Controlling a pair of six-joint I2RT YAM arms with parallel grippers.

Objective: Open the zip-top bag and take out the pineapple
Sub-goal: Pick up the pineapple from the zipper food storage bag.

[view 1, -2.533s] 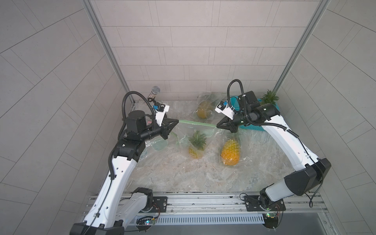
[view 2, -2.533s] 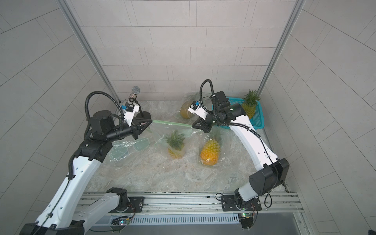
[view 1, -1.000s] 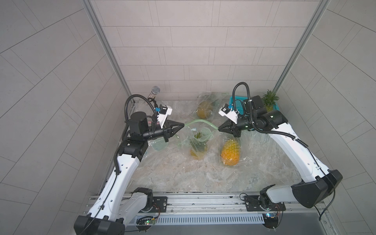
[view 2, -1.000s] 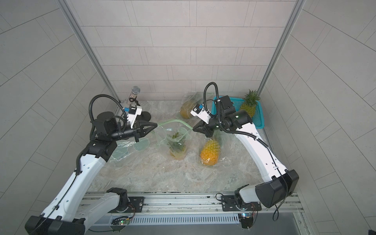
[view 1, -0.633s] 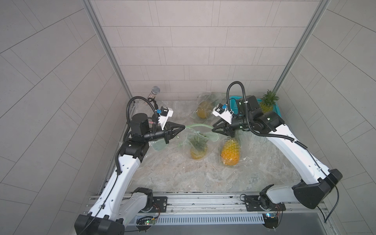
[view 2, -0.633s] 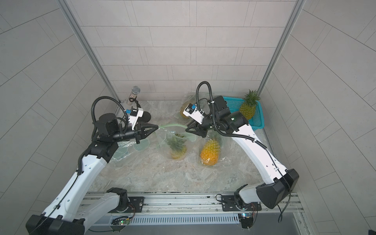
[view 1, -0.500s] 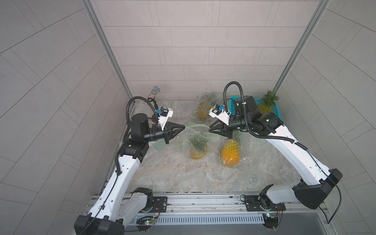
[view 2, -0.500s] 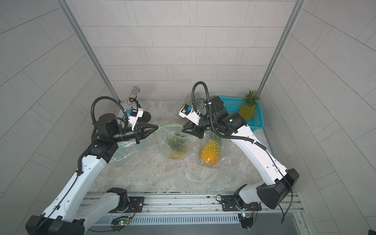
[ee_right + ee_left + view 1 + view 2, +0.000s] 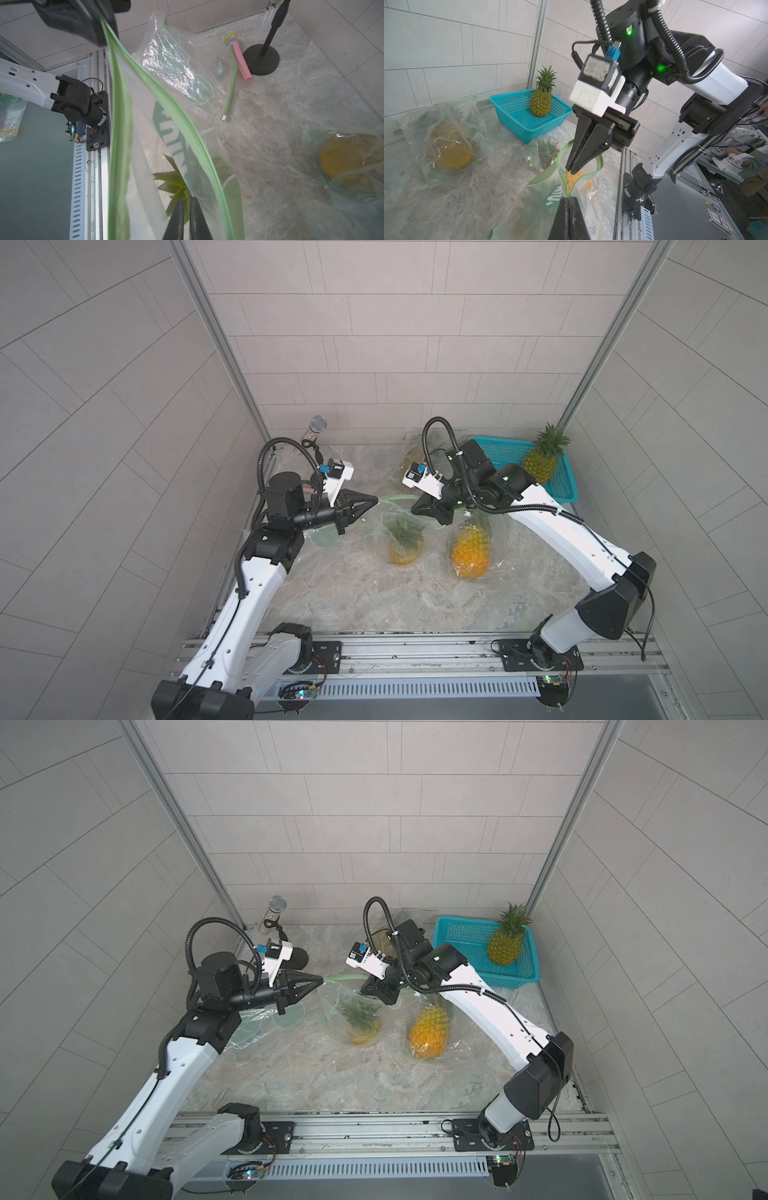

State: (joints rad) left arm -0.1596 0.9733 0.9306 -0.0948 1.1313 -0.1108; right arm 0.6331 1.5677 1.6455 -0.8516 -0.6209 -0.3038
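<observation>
Top views first. The left gripper (image 9: 374, 502) is clamped tight on one end of the zip-top bag (image 9: 386, 526) at its green zip strip (image 9: 338, 978), holding the bag upright on the marble tabletop (image 9: 374, 597). The pineapple (image 9: 359, 1027) is inside the bag, crown up, mid-table between the two arms. The right gripper (image 9: 438, 516) is tipped down over the bag mouth.

In the left wrist view, the zip strip (image 9: 564, 166) loops wide open, so I'd call the opening part done. The right gripper (image 9: 572, 171) pokes down through that loop, with its jaws nearly together and only a sliver of gap. You can see orange pineapple (image 9: 572, 180) skin just under its tips.

In the right wrist view, its fingertips (image 9: 178, 216) are right at the crown leaves (image 9: 171, 182). I honestly can't tell if a leaf is pinched between them or if it's got nothing.

So to me this is the reach-in-and-grab step. For the next move I'd want a solid hold on the crown, probably spreading the jaws and closing low on the leaves. Then pull up and out through the mouth while the left one pins the rim, or the whole bag comes along.
</observation>
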